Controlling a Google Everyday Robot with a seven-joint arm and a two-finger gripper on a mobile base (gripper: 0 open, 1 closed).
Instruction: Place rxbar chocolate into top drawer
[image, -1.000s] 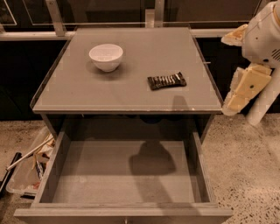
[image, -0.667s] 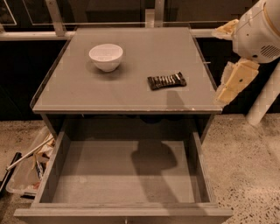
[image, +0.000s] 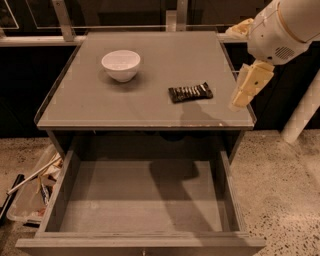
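The white arm (image: 282, 25) enters from the upper right corner. Its pale yellow gripper (image: 248, 86) hangs below it, tilted down and leftward.

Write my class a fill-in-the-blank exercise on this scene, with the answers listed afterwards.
1. The rxbar chocolate lies on the ____, not in the drawer.
2. The top drawer stands pulled ____.
3. The gripper hangs at the picture's right, nearer the bar than the white ____.
Missing words: tabletop; open; bowl.
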